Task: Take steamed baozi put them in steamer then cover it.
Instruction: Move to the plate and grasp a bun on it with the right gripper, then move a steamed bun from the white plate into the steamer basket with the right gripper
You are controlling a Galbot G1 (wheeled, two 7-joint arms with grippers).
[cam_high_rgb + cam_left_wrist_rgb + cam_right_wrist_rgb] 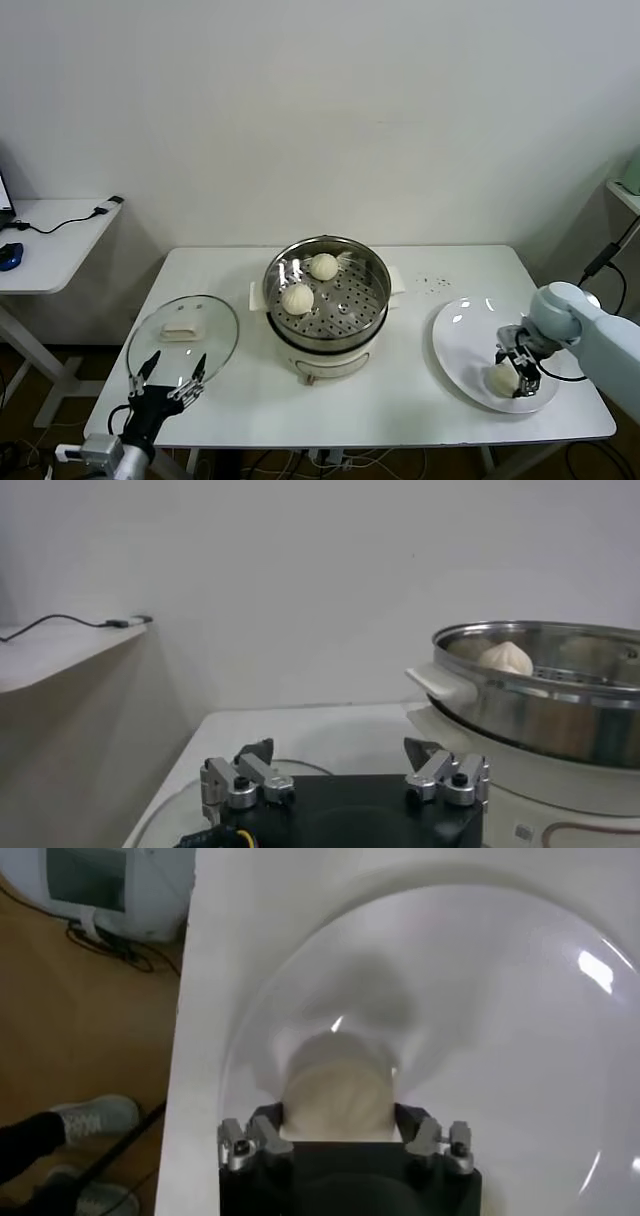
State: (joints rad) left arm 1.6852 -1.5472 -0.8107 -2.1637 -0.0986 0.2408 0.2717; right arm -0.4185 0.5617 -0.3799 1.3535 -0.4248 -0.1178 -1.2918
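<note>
On a white tabletop (400,390), the steamer (327,300) stands at centre with two baozi on its perforated tray: one (323,266) toward 12 o'clock, another (297,298) toward 9 o'clock. At the steamer's 3 o'clock lies a white plate (470,330), and on its near part, around 5 o'clock, sits a third baozi (502,377). The right gripper (518,374) is down on the plate with that bun between its fingers (268,1130); in the right wrist view the bun (338,1093) fills the gap and the fingers stand close against both its sides, though whether they have it firmly clamped cannot be told. At the steamer's 9 o'clock a glass lid (183,340) with a cream handle lies flat on the tabletop. The left gripper (170,375) hovers at the lid's near edge, about 6 o'clock, its fingers (240,780) spread wide and holding nothing; the left wrist view looks past them to the steamer's rim (540,645) and the top of a bun (506,657) inside.
</note>
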